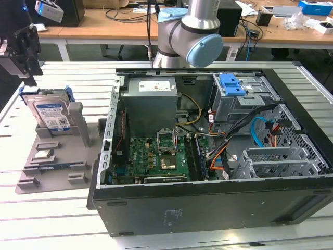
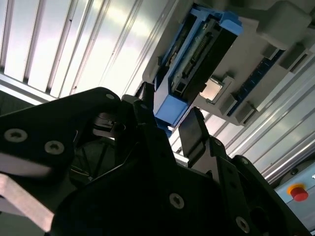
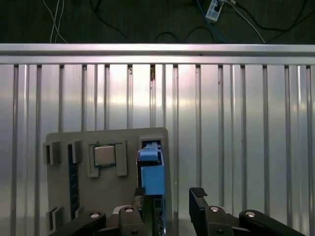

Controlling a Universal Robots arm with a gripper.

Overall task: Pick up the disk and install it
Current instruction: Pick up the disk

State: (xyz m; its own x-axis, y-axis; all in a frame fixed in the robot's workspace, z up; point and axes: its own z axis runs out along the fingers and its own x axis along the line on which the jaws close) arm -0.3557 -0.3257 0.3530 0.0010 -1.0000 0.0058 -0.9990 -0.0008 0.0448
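Black two-finger gripper (image 1: pixel 29 74) sits at about 10 o'clock in the exterior view. It hovers just above the silver-metal rectangular hard disk with white-and-blue label and blue plastic side rails (image 1: pixel 50 113). Jaws are spread apart and nothing is held.

The disk stands upright on edge in a slot of the flat grey plastic fixture tray (image 1: pixel 57 167), label facing the camera. It is not installed. The tray lies on the slatted aluminium table (image 1: pixel 52 221), at 9 o'clock from the open black desktop computer case (image 1: pixel 208 211) and just beside it.

In the second wrist view the gripper (image 2: pixel 169 106) has its fingers (image 2: pixel 193 129) wider than the disk (image 2: pixel 197 54) is thick, and the blue rail end shows in the gap. Contact cannot be told. In the first wrist view the gripper (image 3: pixel 169 192) lines up roughly over the disk (image 3: pixel 151 172), with one finger close to the blue rail and the other apart from it.

A small square silver chip (image 3: pixel 105 156) sits in a tray pocket near the disk.

Inside the case, a grey metal drive cage with blue plastic latch (image 1: pixel 232 86) is at 1 o'clock and a large grey power-supply box (image 1: pixel 151 104) at 11 o'clock.
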